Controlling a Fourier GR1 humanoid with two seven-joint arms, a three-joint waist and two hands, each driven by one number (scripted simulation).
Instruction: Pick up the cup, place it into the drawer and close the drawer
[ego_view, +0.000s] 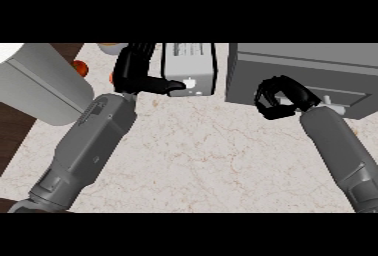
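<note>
The grey drawer unit (310, 65) stands at the back right, its front towards me, with a small white handle (337, 107) low on that front. My right hand (282, 97) is against the front, left of the handle, with its fingers curled. A small pale patch shows between them, and I cannot tell what it is. No cup shows plainly. A tan round thing (111, 47) peeks in at the top edge, left of my left hand (135, 70). That hand is open, fingers up, its thumb touching a small grey appliance (189, 65).
A large pale grey body (37, 80) fills the back left. Two small orange-red things (80, 67) lie between it and my left hand. The marble counter (214, 160) runs between my forearms, and dark floor shows past its left edge.
</note>
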